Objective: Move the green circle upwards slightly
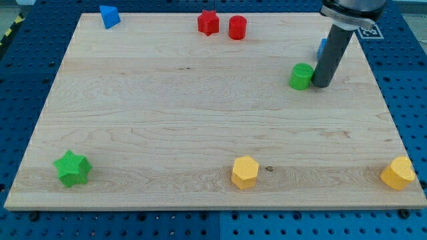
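The green circle [301,76] is a short green cylinder on the wooden board [200,120], at the view's upper right. My tip [321,85] is at the end of the dark rod, right beside the green circle on its right side, touching or nearly touching it. A blue block [322,47] is mostly hidden behind the rod, just above the tip.
A blue block [109,16] lies at the top left. A red star [208,23] and a red cylinder [237,28] sit at the top middle. A green star [73,168] is at the bottom left. A yellow hexagonal block lies at the bottom middle [245,172] and a yellow heart-shaped block at the bottom right [398,173].
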`<state>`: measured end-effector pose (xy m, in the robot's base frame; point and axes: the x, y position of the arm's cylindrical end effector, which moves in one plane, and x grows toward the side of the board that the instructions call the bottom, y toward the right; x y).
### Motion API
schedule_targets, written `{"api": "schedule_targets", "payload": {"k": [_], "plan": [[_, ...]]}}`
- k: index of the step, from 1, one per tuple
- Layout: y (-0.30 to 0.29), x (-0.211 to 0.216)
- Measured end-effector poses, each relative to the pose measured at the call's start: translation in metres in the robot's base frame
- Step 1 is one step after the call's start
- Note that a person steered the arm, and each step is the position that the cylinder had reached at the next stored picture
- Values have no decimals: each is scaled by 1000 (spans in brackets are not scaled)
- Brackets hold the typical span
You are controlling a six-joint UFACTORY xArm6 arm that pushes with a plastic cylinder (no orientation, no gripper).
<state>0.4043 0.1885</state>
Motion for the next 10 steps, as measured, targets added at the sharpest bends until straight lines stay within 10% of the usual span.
{"api": "schedule_targets", "payload": {"k": [5,10], "plan": [[-65,33],[-58,-32]]}}
